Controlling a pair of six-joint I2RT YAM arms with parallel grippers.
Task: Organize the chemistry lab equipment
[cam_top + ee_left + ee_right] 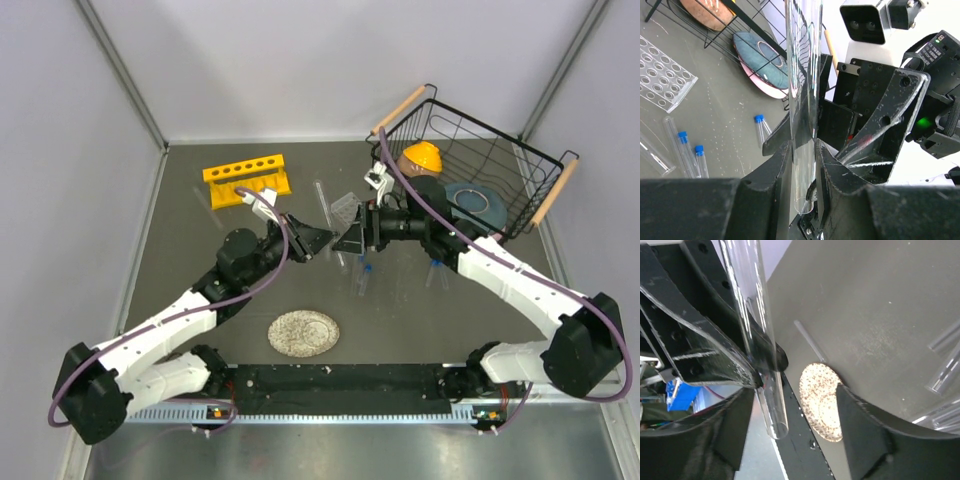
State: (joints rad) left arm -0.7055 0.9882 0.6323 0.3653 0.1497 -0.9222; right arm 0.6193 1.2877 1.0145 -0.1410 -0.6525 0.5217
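One test tube point(802, 90) is held in mid-air where both grippers are set tip to tip.
It is clamped crosswise between the closed-in fingers of the left gripper point(322, 237), above the table's middle. The right gripper point(345, 240) is spread wide about it, with nothing grasped. More tubes and blue-capped vials point(690, 152) are seen lying on the table near the clear grid rack point(662, 72). The yellow rack point(245, 178) is set apart at the rear left.

A black wire basket point(520, 185) with wooden handles point(400, 108) sits at the grey table's point(190, 255) 1 o'clock corner, holding an orange-yellow rounded object point(421, 158) and a blue dish point(476, 203); a round speckled plate point(303, 333) lies at 6 o'clock
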